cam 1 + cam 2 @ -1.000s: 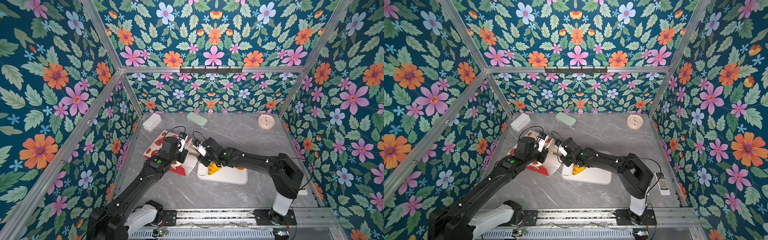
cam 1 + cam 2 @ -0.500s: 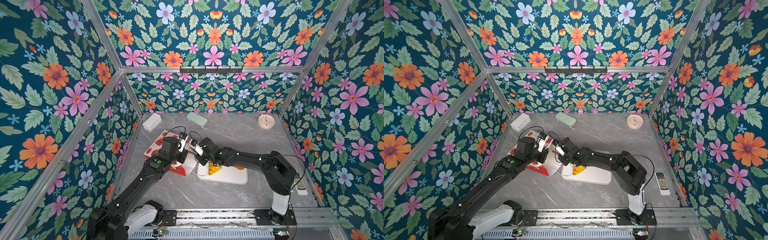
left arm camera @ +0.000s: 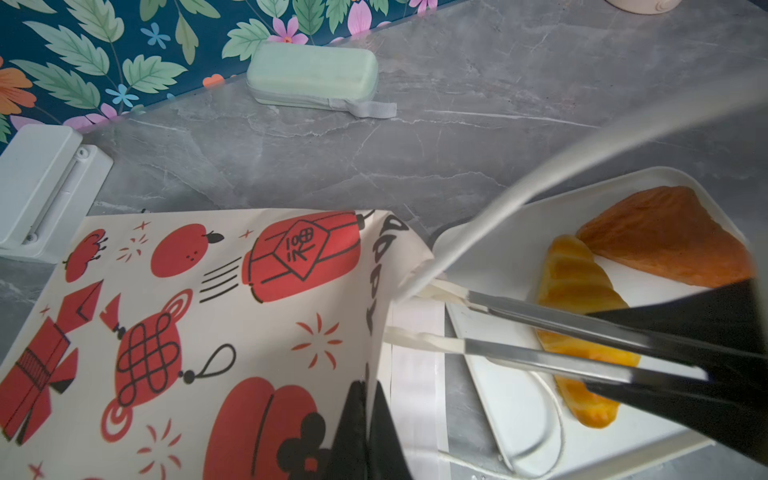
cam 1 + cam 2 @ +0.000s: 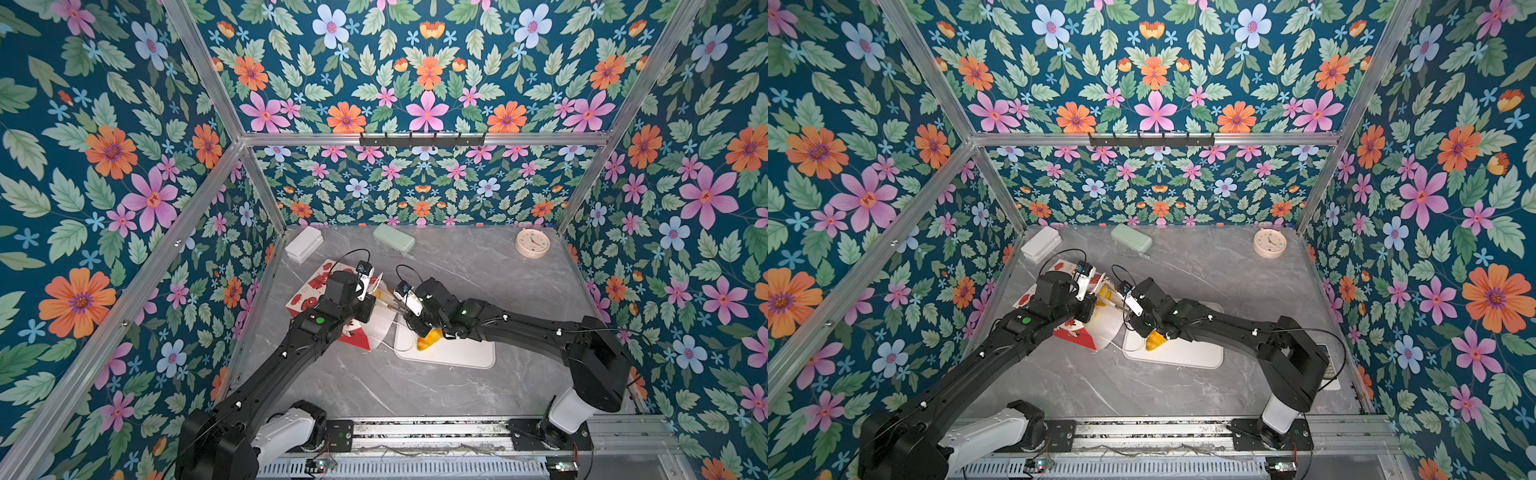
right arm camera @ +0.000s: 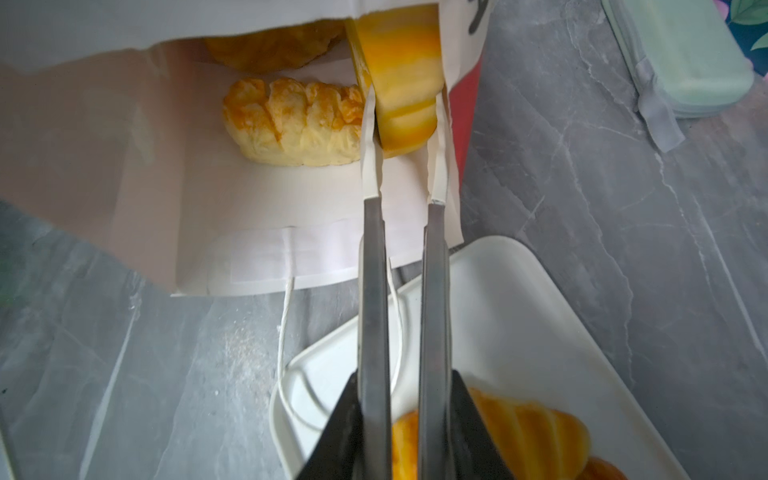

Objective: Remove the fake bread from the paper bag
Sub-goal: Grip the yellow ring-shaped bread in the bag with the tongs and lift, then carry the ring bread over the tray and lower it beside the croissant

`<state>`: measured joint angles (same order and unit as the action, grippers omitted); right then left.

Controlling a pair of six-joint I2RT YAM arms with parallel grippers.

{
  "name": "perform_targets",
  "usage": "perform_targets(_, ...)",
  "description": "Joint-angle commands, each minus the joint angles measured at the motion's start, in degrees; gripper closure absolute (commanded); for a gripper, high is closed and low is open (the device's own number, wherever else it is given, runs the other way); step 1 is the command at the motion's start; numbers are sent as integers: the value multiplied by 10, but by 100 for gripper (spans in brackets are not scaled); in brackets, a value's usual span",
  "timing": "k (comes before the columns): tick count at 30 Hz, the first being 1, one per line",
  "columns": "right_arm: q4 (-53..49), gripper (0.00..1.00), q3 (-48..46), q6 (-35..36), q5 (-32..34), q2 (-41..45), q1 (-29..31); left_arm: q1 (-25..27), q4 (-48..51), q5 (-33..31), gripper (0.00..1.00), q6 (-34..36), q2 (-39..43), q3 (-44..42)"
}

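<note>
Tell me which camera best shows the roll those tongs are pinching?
The right wrist view: the yellow roll shows close up, pinched by the right gripper inside the paper bag. Both top views show only a sliver; in the left wrist view the bag hides it.

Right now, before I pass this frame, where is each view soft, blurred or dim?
Left wrist view: a white cord crosses close to the lens, badly out of focus, while the paper bag shows crisp print. Right wrist view: the bread piece in the right gripper is smeared, the bag's near wall blurred and its inside shaded. Both top views: sharp, evenly lit.
</note>
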<state>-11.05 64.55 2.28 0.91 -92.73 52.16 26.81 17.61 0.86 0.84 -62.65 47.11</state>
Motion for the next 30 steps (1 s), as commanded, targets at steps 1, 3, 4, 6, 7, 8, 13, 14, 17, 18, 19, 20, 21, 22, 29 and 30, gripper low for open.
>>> perform_targets(1,-10,77,-14,-17,-17,32,1,-5,-16,-15,100,-15,-2,7)
perform_targets(3,-14,77,-40,-28,-21,67,1,-8,-17,-16,100,-19,-4,6)
perform_targets(4,-14,77,-53,-35,-21,87,1,-9,-17,-16,100,-18,-4,8)
perform_targets(6,-21,77,-80,-50,-24,135,2,-11,-18,-16,100,-18,-5,7)
perform_targets(7,-28,77,-88,-57,-24,155,2,-12,-18,-15,100,-18,-5,7)
perform_targets(8,-38,77,-98,-65,-21,177,2,-13,-18,-14,100,-18,-5,7)
perform_targets(13,-111,77,-125,-93,6,266,2,-17,-20,-9,100,-18,-1,6)
perform_targets(14,-127,77,-130,-100,13,284,2,-18,-20,-9,100,-17,-1,6)
perform_targets(17,-204,77,-129,-127,45,328,2,-20,-19,-9,100,-18,2,6)
perform_targets(18,-243,77,-123,-141,59,337,2,-21,-19,-10,100,-17,4,6)
perform_targets(19,-276,78,-116,-157,75,342,2,-21,-19,-10,100,-16,6,6)
perform_targets(20,-317,78,-106,-172,85,344,2,-22,-19,-11,100,-16,8,5)
perform_targets(21,-354,79,-98,-188,97,343,4,-22,-18,-11,100,-16,9,4)
perform_targets(22,-380,79,-92,-200,110,343,10,-22,-20,-10,100,-15,10,5)
perform_targets(29,-504,80,-52,-283,183,338,69,-26,-20,-3,100,-9,17,3)
perform_targets(30,-527,80,-45,-303,201,332,79,-26,-19,-3,100,-8,19,2)
